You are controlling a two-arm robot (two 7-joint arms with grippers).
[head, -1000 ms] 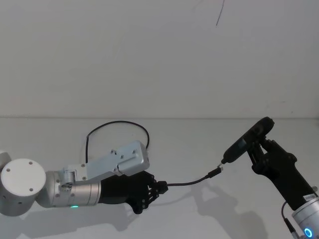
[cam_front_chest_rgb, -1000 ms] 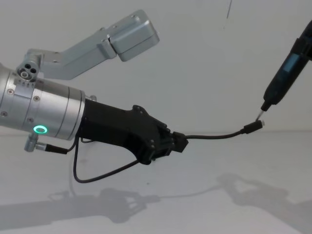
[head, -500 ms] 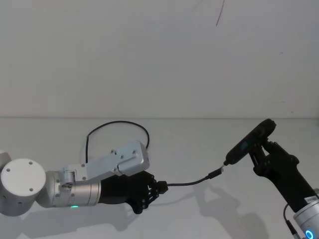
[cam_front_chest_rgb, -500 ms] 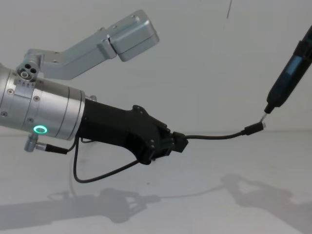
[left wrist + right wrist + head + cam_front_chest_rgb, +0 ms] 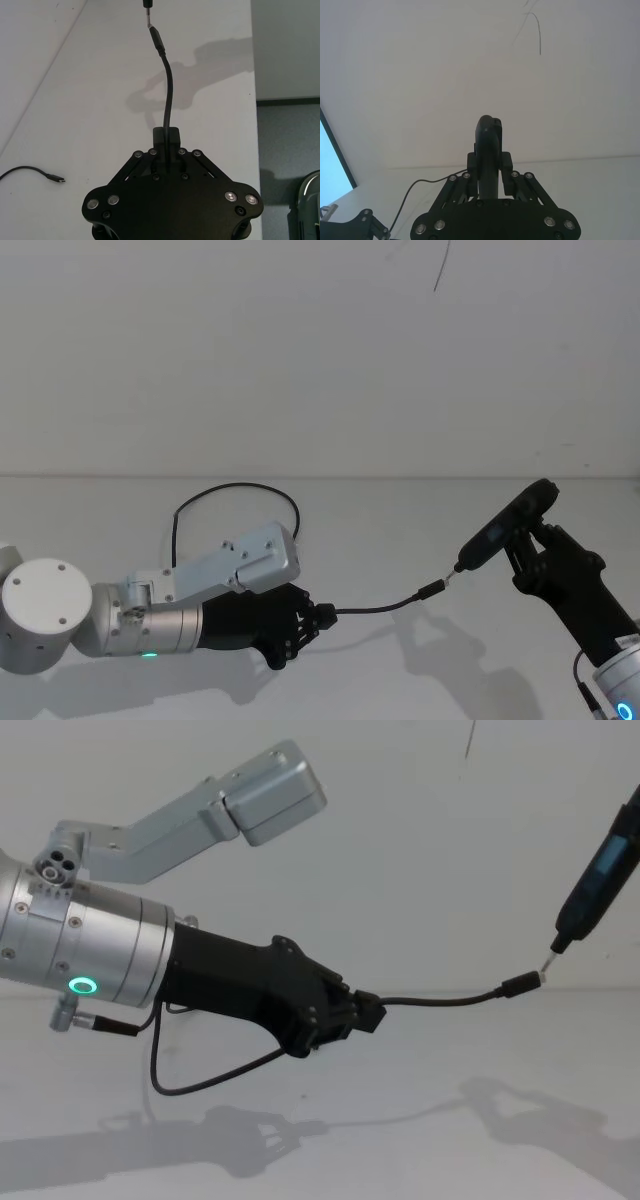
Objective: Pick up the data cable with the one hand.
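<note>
My left gripper (image 5: 318,618) is shut on the data cable (image 5: 380,608) and holds it above the white table. From the fingers (image 5: 166,134) the cable (image 5: 168,85) arches forward to its free plug (image 5: 520,984). The rest loops back behind the left arm (image 5: 240,489), and its other plug (image 5: 56,179) lies on the table. My right gripper (image 5: 530,542) is shut on a slim black tool (image 5: 505,525). The tool's pointed tip (image 5: 550,963) sits right at the silvery end of the free plug. In the right wrist view the tool (image 5: 488,142) stands up between the fingers.
A plain white wall rises behind the table, with a thin dark line (image 5: 440,270) high on it. The table's edge and the grey floor (image 5: 285,150) beyond it show in the left wrist view.
The right gripper has carried the tool a little to the right, so its tip now sits at the very end of the plug. The left gripper and the cable have stayed put.
</note>
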